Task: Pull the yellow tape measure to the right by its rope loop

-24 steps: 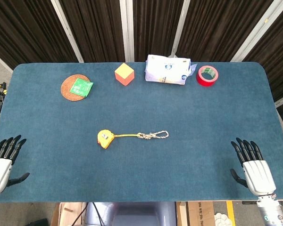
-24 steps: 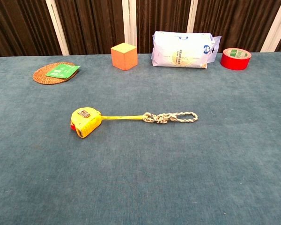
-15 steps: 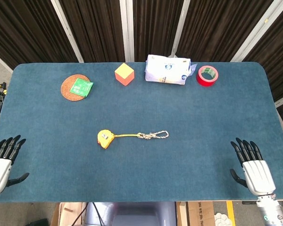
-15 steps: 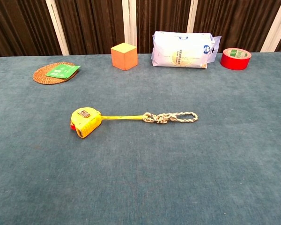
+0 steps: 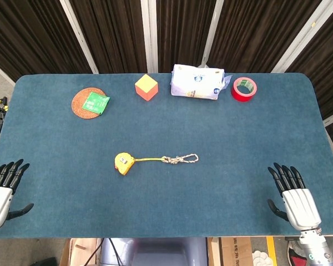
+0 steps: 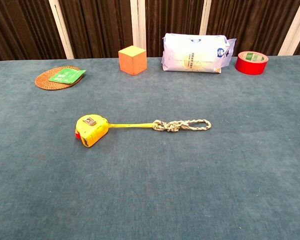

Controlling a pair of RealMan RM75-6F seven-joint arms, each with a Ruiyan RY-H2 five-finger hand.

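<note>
The yellow tape measure (image 5: 122,163) (image 6: 91,130) lies left of the table's middle, its yellow tape running right to a knotted rope loop (image 5: 180,159) (image 6: 182,124). Both hands show only in the head view. My right hand (image 5: 294,195) hovers at the near right corner, fingers straight and apart, holding nothing, far right of the loop. My left hand (image 5: 1,193) sits at the near left corner, fingers also spread and empty. Neither hand touches the tape measure or the rope.
Along the far edge stand a woven coaster with a green card (image 5: 90,102), an orange cube (image 5: 146,87), a white tissue pack (image 5: 196,82) and a red tape roll (image 5: 244,88). The blue felt table (image 5: 238,144) extends beneath both hands.
My right hand has shifted slightly left and toward the table. The tape measure, the rope and my left hand have not moved.
</note>
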